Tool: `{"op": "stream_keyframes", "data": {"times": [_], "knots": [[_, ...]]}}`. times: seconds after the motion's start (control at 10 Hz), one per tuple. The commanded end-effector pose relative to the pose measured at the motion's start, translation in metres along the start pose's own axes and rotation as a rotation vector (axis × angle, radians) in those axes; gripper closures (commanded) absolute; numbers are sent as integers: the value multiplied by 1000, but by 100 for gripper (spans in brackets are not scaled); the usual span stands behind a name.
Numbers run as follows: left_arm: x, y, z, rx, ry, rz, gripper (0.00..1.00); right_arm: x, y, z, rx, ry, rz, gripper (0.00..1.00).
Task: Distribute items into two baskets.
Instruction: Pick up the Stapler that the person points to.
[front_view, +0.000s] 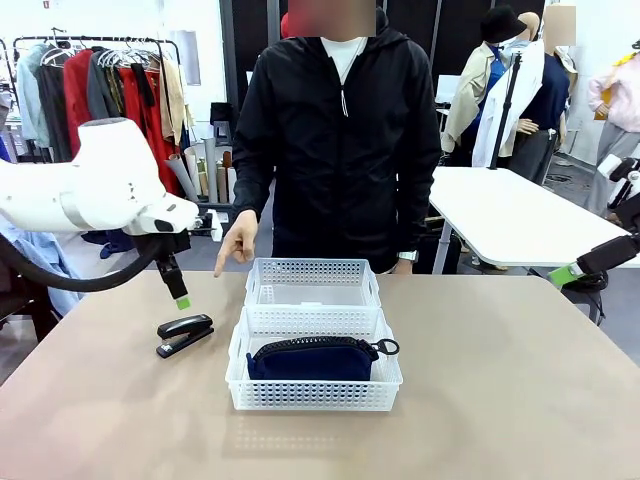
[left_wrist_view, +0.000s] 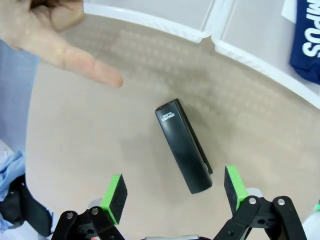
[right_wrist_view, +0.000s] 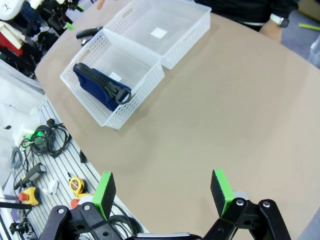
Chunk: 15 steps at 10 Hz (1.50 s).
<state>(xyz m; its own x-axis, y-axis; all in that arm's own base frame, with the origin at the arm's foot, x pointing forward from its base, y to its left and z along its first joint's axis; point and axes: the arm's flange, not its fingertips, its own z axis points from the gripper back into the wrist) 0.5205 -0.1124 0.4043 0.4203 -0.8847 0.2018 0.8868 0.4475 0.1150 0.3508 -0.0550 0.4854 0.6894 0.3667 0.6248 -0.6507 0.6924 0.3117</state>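
Left pincer (left_wrist_view: 174, 192) hangs open just above the black stapler (left_wrist_view: 184, 152) on the desk (front_view: 500, 400), left of the near basket (front_view: 310, 395) (rigid, smooth, likely light): pinch across its narrow sides mid-body.

- A person in a black jacket (front_view: 340, 150) stands behind the tan table (front_view: 520, 400).
- A clothes rack (front_view: 95, 45) holds garments, far left.
- A yellow tape measure (right_wrist_view: 76, 186) lies near tangled cables (right_wrist_view: 47, 136).
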Motion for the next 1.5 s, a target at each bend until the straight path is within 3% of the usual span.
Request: {"op": "stream_keyframes", "data": {"times": [0.0, 1.4], "knots": [[11, 9, -15, -4, 78, 47, 0, 0, 0, 1, 5, 1, 1, 0], [11, -13, -96, -61, 215, 55, 0, 0, 0, 1, 5, 1, 1, 0]]}}
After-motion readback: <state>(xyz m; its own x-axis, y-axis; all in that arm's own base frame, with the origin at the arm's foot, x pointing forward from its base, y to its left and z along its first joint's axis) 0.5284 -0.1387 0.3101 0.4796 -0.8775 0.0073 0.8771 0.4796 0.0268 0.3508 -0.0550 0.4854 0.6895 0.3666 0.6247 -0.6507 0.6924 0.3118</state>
